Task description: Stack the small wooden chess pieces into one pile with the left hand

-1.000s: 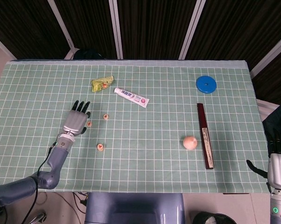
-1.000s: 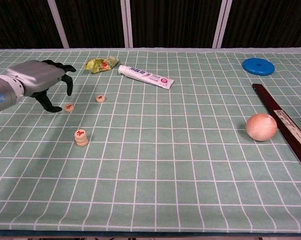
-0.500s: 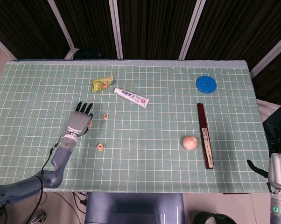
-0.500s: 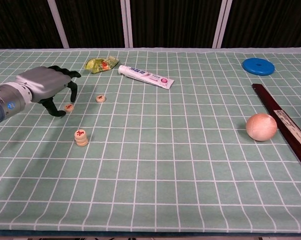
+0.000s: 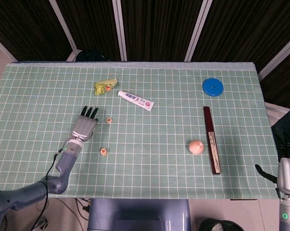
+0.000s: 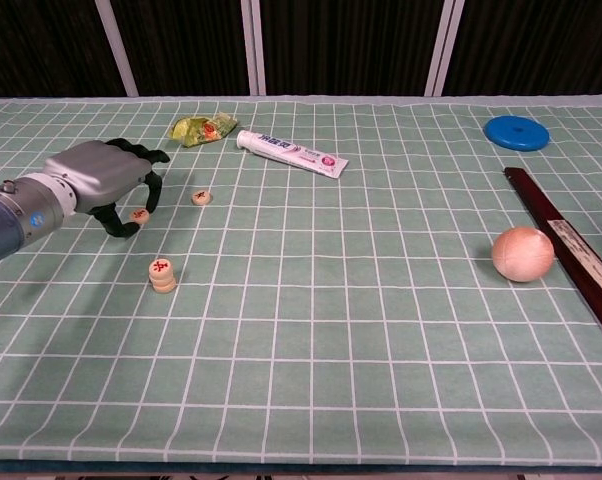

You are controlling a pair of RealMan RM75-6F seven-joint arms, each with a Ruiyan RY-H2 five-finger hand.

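Small round wooden chess pieces: one short stack (image 6: 162, 274) left of centre, toward the near edge; one loose piece (image 6: 202, 197) farther back; one loose piece (image 6: 139, 214) between the fingertips of the grey left hand (image 6: 101, 176). Fingers curled down around it; whether they actually grip it cannot be told.

Surface: green gridded table cover (image 6: 341, 330), dark panelled wall behind.

Open room: broad bare area across the middle and near edge.

Other items: crumpled yellow-green wrapper (image 6: 203, 128); white toothpaste tube (image 6: 291, 153); blue round disc (image 6: 517, 132); pale wooden ball (image 6: 522, 253) just beside a long dark wooden box (image 6: 571, 250).

Right hand (image 5: 288, 169): at the table's right edge, finger state unclear.
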